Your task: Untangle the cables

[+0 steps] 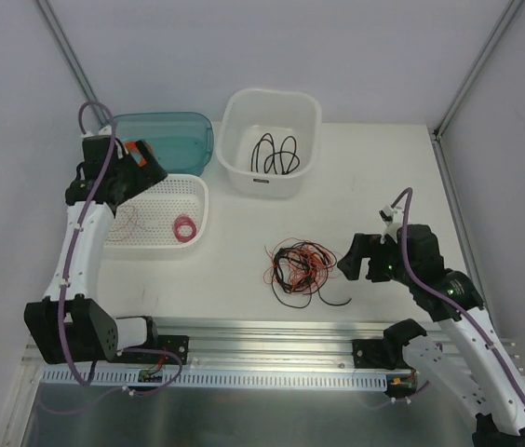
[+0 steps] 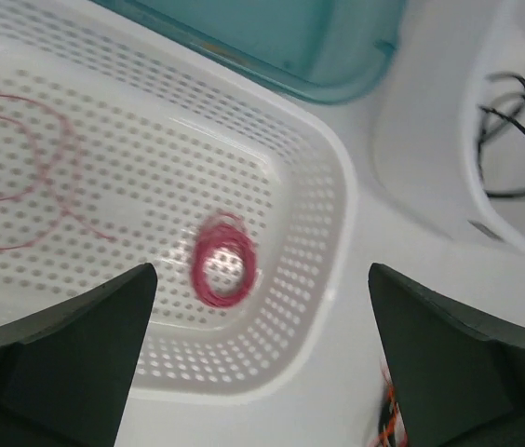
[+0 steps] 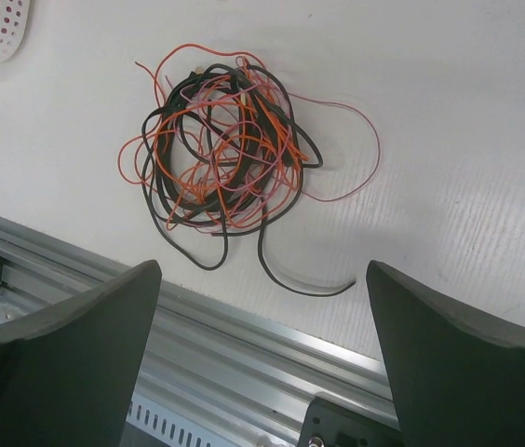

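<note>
Left tool [image 2: 261,275] released over basket [image 2: 337,191], right tool [image 3: 262,268] released, cables [image 3: 221,154] tangled, crossings unclear

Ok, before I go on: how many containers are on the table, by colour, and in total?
White: 2 (perforated basket, tub)
Teal: 1 (bin)
Total: 3
</note>
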